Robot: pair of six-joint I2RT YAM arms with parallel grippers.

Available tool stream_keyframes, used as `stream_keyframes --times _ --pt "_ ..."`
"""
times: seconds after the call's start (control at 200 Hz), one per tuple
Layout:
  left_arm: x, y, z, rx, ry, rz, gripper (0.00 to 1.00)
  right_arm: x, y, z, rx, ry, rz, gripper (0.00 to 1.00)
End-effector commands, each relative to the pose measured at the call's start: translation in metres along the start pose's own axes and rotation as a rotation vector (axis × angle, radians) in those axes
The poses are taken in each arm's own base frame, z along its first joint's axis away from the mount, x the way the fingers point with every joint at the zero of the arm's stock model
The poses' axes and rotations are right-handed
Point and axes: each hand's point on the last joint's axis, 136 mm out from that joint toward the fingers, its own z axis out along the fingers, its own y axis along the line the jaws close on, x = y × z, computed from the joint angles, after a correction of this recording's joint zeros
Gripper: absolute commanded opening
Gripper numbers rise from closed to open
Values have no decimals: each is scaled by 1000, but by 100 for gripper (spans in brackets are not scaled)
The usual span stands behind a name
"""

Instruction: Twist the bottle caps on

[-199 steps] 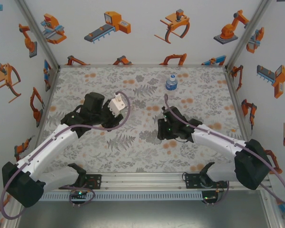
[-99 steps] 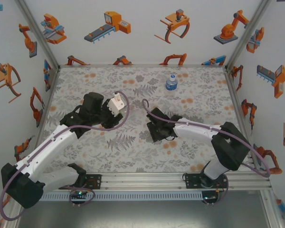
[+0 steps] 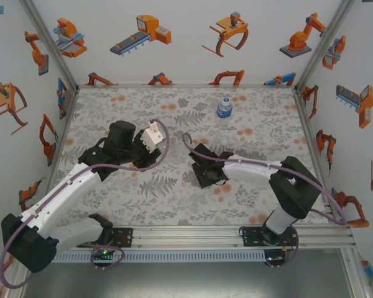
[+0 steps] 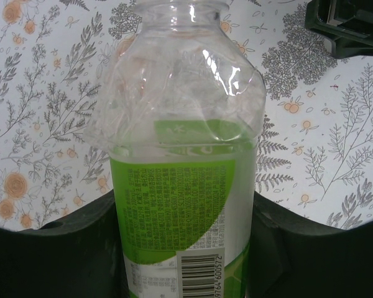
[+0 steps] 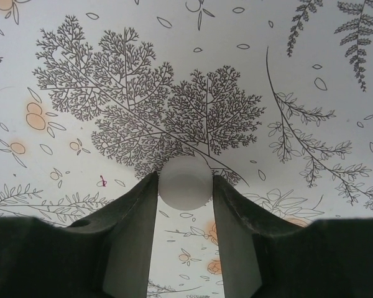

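My left gripper [image 4: 185, 214] is shut on the bottle with the green label [image 4: 174, 211], which is held tilted above the table with its clear neck [image 4: 180, 9] uncovered. From above, that left gripper [image 3: 150, 138] is left of centre over the table. Low over the mat near the middle, my right gripper [image 3: 202, 174] has its two dark fingers pressed against both sides of a small white bottle cap [image 5: 185, 182]. In the right wrist view the right gripper [image 5: 185, 186] holds the cap at its very tips. A blue-label bottle [image 3: 224, 107] stands at the back, apart from both arms.
A floral-print mat [image 3: 261, 136] covers the table, with pale orange blotches across it. White walls with robot pictures close in the left, back and right sides. Part of the right arm's black body [image 4: 348, 28] lies just beyond the green bottle.
The right arm has swung left toward the table's middle and its jaws have narrowed onto the white cap. The left arm and its bottle have not moved.
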Motion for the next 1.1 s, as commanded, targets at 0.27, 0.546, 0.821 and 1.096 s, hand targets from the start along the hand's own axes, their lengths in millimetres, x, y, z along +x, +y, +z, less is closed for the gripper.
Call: stream_keyframes --times 0.27,0.546,0.821,1.096 --pt "-10 -6 -6 30 -28 0 19 -5 -1 -12 5 -36 13 27" --pt "-14 -28 -6 148 -79 49 11 -48 18 -82 -182 -296 -89 21" --pt "-24 -61 -26 281 -194 180 5 -69 57 -195 -424 -651 -457 18" --pt "-29 -93 -51 353 -254 454 4 -51 83 -274 -548 -890 -806 13"
